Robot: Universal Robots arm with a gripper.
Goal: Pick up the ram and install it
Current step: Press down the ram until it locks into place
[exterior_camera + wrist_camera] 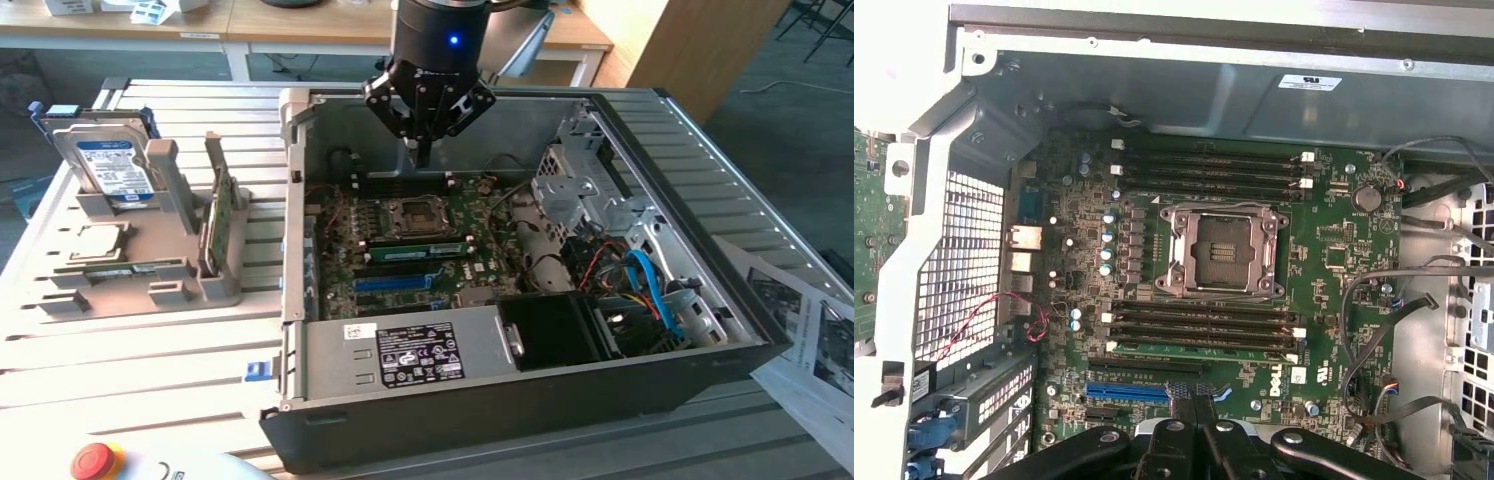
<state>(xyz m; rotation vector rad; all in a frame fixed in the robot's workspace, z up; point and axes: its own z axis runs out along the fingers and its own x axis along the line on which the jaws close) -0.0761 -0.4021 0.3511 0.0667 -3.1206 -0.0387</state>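
Listing from the near edge outward:

- Red button (96, 460), at the front corner of the table, within easy reach for a stop.
- Slatted metal table (134, 350), pale and ridged, carrying everything; printed sheets (814, 340) lie on the exterior view's right.
- Computer case (534, 400), laid on its side with the panel off so the board faces up; labelled power supply (420, 355) nearest.
- Motherboard (400, 230), green, flat in the case floor, with an empty CPU socket (404, 215) at centre.
- Ram (420, 250), judged to be the green stick standing on edge in a slot just on the near side of the socket, apparently seated.
- Gripper (420, 150), hanging over the far slots, clear of the board, fingers pressed together on nothing.
- Grey parts rack (134, 270), beside the case on the exterior view's left, its grooves keeping parts upright for grasping: a second green board (211, 235) on edge, a hard drive (114, 165) at the back.
- Room: wooden desks (307, 25) beyond, grey floor (787, 60).
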